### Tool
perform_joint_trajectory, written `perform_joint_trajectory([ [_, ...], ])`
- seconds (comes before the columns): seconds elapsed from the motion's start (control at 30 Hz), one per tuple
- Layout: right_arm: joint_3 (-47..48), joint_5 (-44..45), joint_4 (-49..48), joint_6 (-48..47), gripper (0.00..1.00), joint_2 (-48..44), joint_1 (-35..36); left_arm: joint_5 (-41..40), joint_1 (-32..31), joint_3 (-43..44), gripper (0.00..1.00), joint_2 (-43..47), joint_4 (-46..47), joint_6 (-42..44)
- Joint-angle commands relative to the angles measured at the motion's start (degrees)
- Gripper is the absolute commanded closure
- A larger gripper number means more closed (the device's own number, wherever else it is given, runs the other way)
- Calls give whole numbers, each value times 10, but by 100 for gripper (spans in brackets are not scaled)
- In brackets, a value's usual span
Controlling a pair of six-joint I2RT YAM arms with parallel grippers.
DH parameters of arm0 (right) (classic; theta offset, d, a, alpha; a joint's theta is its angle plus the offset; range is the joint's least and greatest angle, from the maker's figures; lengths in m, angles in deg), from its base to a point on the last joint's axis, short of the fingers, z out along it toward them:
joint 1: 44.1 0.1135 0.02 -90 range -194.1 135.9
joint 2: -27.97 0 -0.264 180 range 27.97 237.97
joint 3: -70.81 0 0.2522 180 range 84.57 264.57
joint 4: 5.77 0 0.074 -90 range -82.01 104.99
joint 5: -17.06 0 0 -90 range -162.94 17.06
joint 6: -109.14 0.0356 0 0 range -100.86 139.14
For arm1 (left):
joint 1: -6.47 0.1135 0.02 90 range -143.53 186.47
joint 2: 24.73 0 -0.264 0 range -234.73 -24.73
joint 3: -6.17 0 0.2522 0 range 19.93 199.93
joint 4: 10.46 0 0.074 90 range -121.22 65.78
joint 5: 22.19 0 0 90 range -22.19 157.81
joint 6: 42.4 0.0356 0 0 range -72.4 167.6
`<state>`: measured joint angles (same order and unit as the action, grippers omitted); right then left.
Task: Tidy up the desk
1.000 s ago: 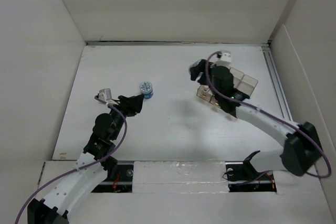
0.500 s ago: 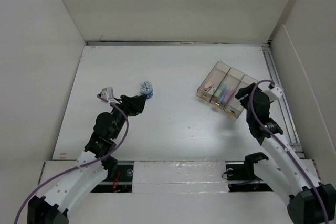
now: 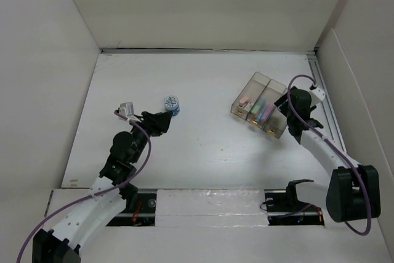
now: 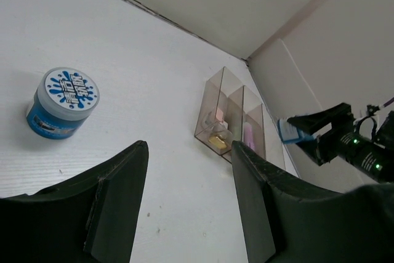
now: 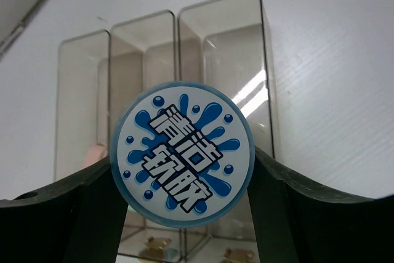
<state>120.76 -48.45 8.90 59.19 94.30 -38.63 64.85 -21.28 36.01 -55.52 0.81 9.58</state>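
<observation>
Looking across, I see my left gripper (image 3: 165, 117) with jaws apart just short of a blue jar (image 3: 172, 105) on the white desk (image 3: 203, 146), my right gripper (image 5: 184, 170) clamping a second jar (image 5: 183, 152) at the tray's (image 3: 253, 84) right end.

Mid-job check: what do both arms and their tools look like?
Left arm and right arm: white links, black joints, a purple cable looping along each. Left tool and right tool: two broad matte black fingers apiece, small white camera box at the wrist.
</observation>
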Motion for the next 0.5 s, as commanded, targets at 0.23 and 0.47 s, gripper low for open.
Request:
perform_joint_trajectory([
  [0.23,85,-1,-102,-6,70,95,-50,8,-2,12,48,-2,29,0],
  [0.47,110,-1,-96,-7,69,119,-68,2,-2,14,48,3,22,2],
])
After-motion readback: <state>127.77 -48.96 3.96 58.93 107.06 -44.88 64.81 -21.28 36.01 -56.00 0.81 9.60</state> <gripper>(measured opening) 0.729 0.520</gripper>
